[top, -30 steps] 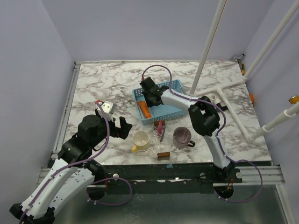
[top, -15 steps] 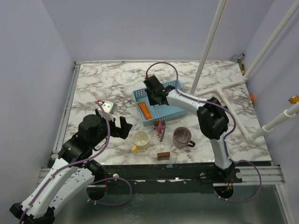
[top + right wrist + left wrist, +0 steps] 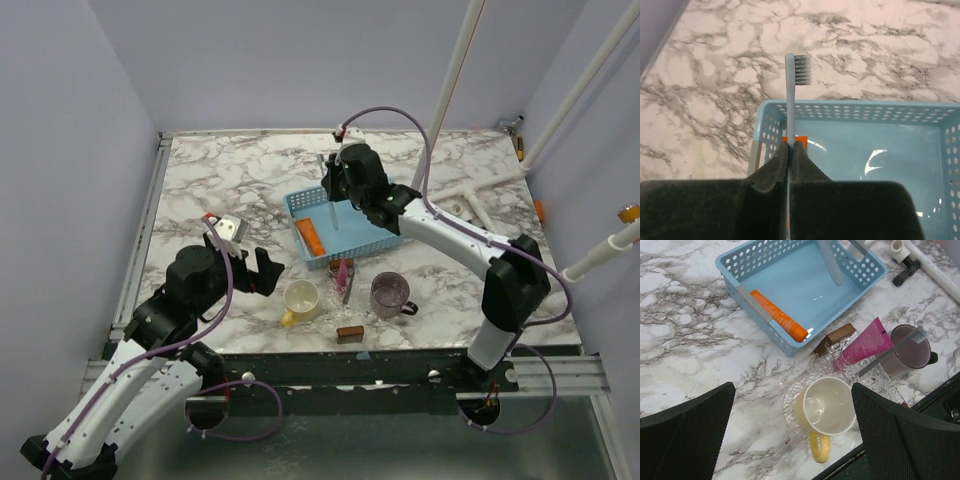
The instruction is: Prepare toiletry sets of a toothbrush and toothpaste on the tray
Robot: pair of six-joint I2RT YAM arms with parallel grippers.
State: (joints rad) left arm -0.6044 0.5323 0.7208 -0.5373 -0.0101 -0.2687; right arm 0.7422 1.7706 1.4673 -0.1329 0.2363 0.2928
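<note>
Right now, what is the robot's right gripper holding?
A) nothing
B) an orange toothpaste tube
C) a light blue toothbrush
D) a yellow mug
C: the right wrist view shows the right gripper shut on the light blue toothbrush, with the bristle end sticking out past it.

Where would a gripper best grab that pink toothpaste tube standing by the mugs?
Probably from straight above, closing across the top of the pink tube. It stands upright, so its flat top end offers a pinch. A brown block and a loose toothbrush crowd it on either side.
</note>
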